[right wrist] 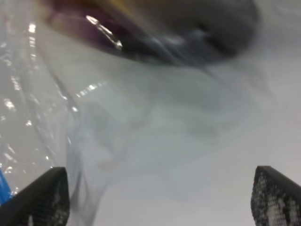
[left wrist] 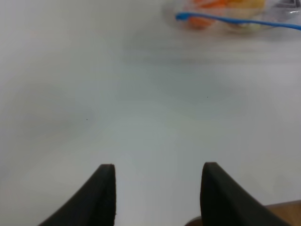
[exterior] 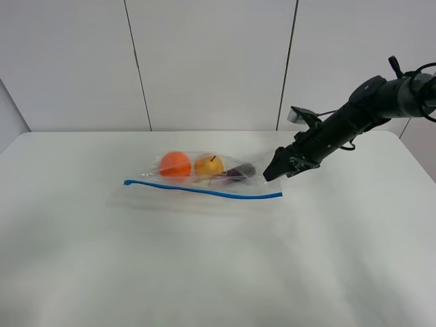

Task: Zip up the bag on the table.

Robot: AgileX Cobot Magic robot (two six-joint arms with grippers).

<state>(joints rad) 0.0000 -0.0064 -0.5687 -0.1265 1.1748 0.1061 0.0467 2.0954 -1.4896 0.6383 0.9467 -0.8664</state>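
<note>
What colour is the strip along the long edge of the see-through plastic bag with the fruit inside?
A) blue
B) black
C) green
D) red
A: a bright blue seal strip runs along the near long edge of the clear crinkly plastic bag on the white table, and the left wrist view shows that blue line too.

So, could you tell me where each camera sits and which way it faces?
Exterior high: mounted high, looking down at the table, the bag and the right gripper.
Left wrist: well above bare table, open left gripper in view, bag far off.
Right wrist: close above the bag, fingertips spread.
All share the bag.
</note>
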